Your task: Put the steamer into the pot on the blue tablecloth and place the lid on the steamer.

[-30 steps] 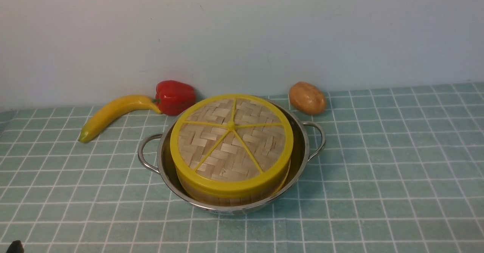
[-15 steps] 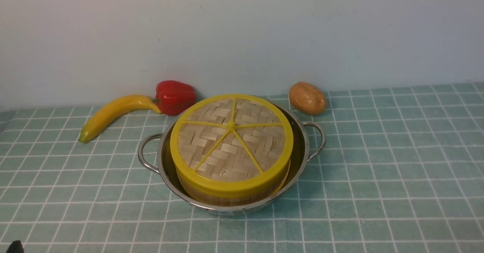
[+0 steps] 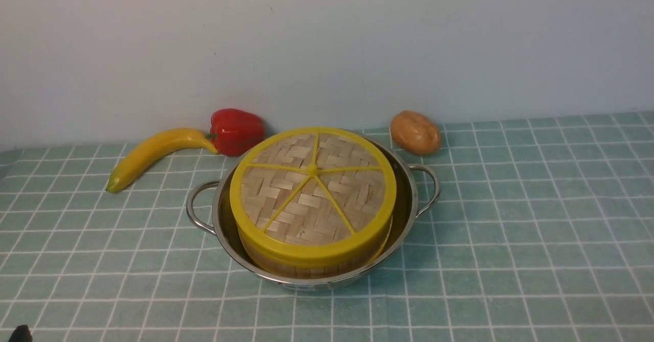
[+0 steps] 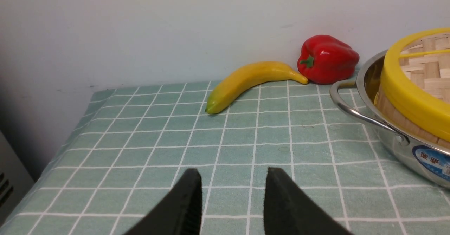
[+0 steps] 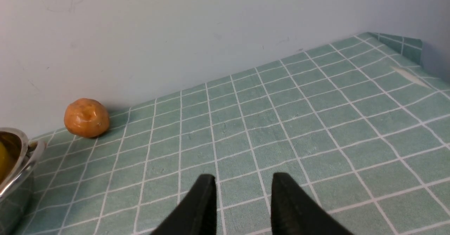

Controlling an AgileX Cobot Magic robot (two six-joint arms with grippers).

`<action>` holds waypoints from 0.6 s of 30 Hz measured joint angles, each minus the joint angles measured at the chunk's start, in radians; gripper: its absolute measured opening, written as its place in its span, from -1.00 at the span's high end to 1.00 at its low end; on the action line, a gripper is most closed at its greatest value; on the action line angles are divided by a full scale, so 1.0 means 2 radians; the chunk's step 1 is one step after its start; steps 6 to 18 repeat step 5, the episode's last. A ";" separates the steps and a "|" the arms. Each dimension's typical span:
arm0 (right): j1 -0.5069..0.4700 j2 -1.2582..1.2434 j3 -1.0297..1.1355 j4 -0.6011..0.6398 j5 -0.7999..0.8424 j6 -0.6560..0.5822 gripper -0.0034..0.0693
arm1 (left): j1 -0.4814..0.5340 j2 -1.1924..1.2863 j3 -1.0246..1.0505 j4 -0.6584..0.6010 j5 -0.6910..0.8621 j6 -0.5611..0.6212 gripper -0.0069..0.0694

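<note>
- The left gripper [image 4: 232, 196] hangs low over the blue tablecloth [image 3: 511, 204], its jaws apart with only bare cloth showing between them; it holds nothing.
- The right gripper [image 5: 242, 200] is likewise parted and empty above the cloth.
- From the left gripper, the pot [image 3: 406, 199] stands ahead and toward the robot's middle, well apart from the fingertips; from the right gripper, only the pot's handle and rim show off to the inner side.
- The steamer [image 3: 311, 266] sits inside the pot, its wooden wall showing just under the lid [image 3: 312, 194], which lies on top, yellow rim over yellow rim.
- The lid looks roughly level and centred, though the steamer sits closer to the pot's near-left wall than to its far-right one.
- Judged from this, both placements appear done; the step in hand is staying clear.
- Doing that well means keeping both grippers away from the pot's handles and not brushing the banana [image 3: 153, 155], the red pepper [image 3: 237, 130] or the potato [image 3: 415, 131] further back.
</note>
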 joint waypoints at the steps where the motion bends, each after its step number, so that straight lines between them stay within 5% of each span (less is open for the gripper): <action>1: 0.000 0.000 0.000 0.000 0.000 0.000 0.25 | 0.000 0.000 0.000 0.000 0.000 0.000 0.18; 18: 0.000 0.000 0.000 0.000 0.000 0.000 0.25 | 0.000 0.000 0.000 0.000 0.000 0.000 0.18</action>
